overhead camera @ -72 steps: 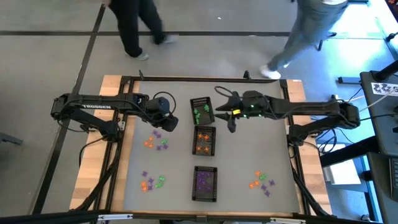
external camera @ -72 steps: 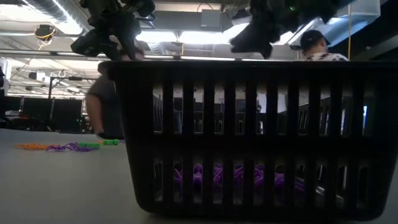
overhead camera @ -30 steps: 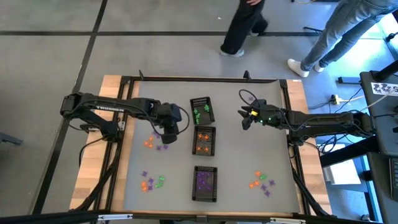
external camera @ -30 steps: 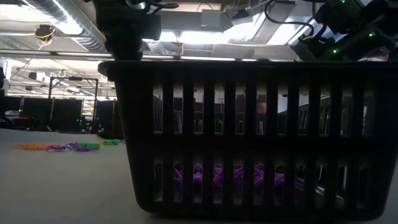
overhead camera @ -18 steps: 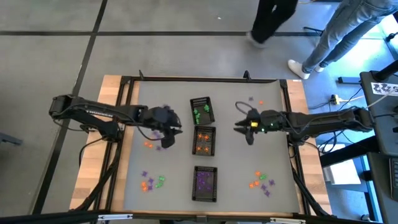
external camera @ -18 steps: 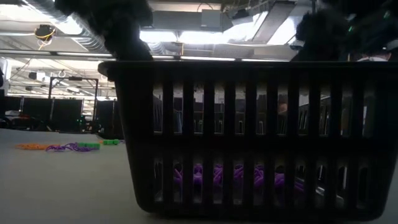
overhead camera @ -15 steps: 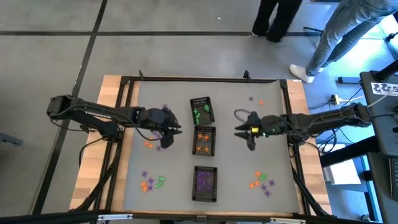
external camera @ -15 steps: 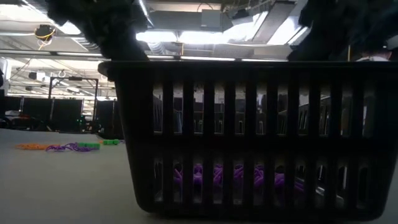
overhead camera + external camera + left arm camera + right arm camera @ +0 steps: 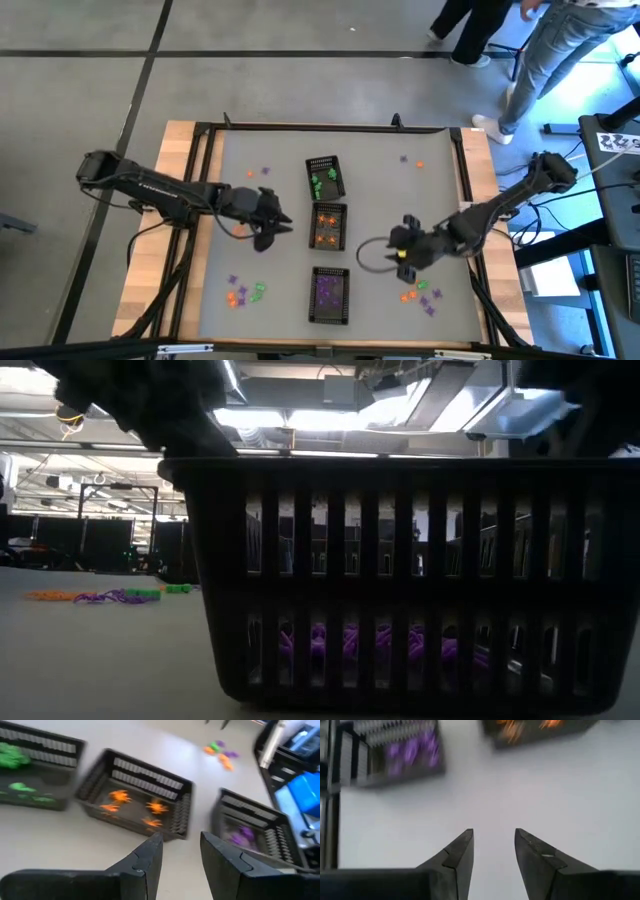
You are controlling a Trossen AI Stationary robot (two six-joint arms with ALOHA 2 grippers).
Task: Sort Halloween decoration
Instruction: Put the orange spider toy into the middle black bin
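Trinkets (image 9: 418, 289) in orange, green and purple lie in small clusters on the counter (image 9: 380, 300). The right hand (image 9: 400, 250), empty with fingers parted, has swung nearer, toward the near-right cluster; the left hand (image 9: 275, 232), also parted and empty, has shifted less far.

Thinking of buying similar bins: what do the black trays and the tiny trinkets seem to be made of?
The black trays look like moulded matte plastic: stiff, evenly slotted walls, clearest in the low view. The trinkets look like bright solid-coloured plastic, though they are too small to be sure.
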